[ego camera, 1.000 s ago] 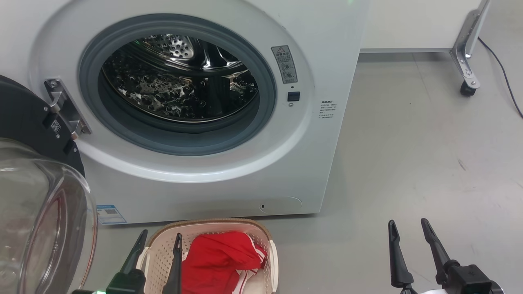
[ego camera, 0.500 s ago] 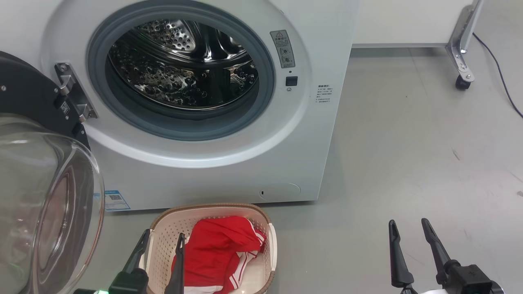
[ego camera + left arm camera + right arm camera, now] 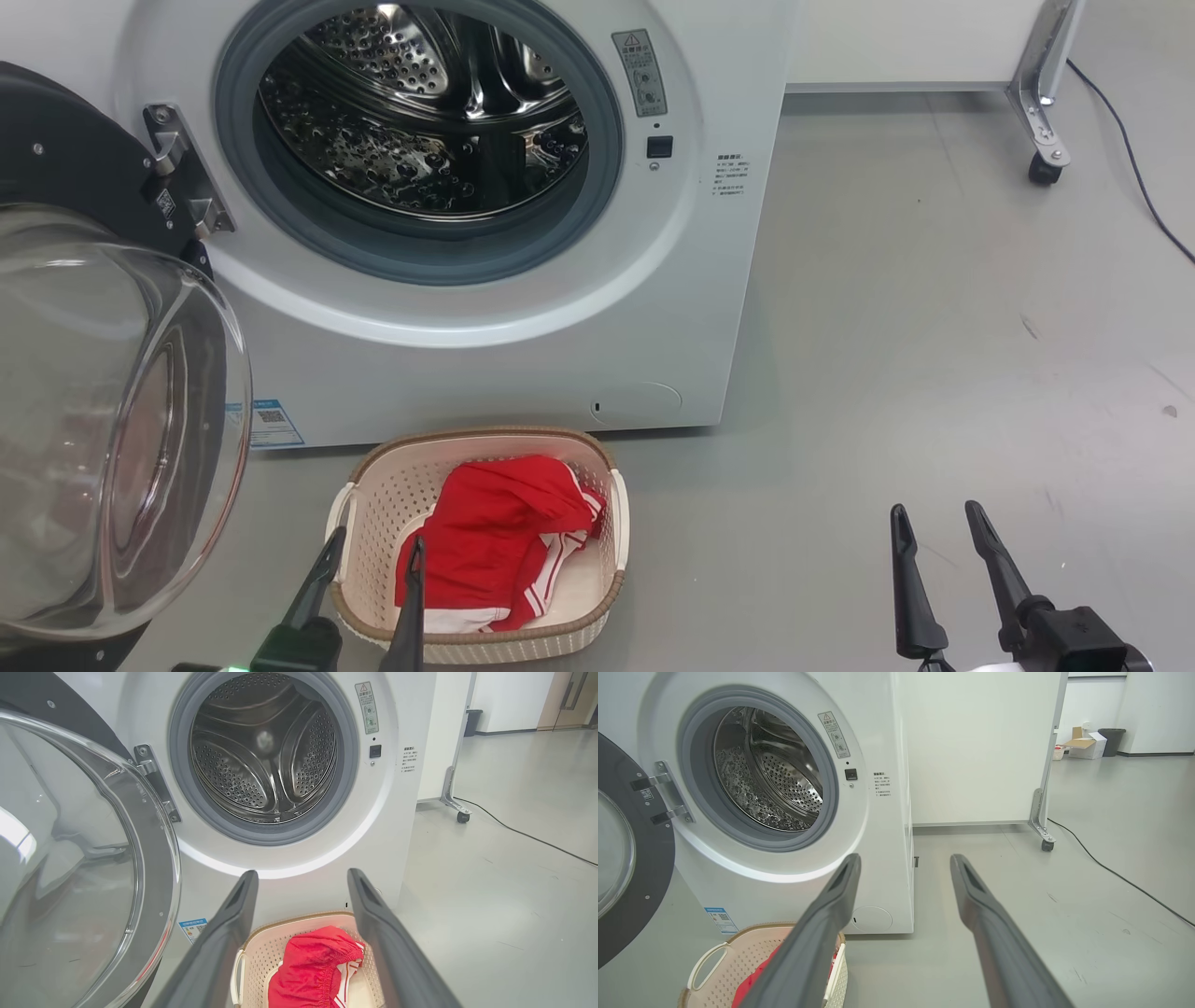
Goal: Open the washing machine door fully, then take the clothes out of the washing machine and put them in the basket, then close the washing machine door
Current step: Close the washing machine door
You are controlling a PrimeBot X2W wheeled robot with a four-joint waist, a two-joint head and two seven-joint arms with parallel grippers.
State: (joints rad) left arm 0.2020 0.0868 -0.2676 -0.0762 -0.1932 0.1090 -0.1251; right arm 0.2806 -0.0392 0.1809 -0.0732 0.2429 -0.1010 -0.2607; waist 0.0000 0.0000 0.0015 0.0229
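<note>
The white washing machine (image 3: 485, 364) stands with its steel drum (image 3: 420, 121) showing no fabric inside. The washing machine door (image 3: 93, 420) hangs wide open at the left, its glass bowl bulging toward me. On the floor in front sits the cream basket (image 3: 485, 437), and the red clothes (image 3: 495, 537) with white trim lie in it. My left gripper (image 3: 377, 539) is open over the basket's near left side, holding nothing. My right gripper (image 3: 935, 511) is open above bare floor to the right. In the left wrist view the open left gripper (image 3: 302, 873) frames the clothes (image 3: 313, 970).
A white panel on a castor leg (image 3: 1041, 140) stands at the back right, with a black cable (image 3: 1130, 159) trailing over the grey floor. Open floor (image 3: 934, 327) stretches right of the washer. The door's black rim (image 3: 65, 159) juts out at the left.
The head camera has moved: washer and basket have slid up the picture, and the whole basket now shows. Both grippers stay open, and the clothes lie as before.
</note>
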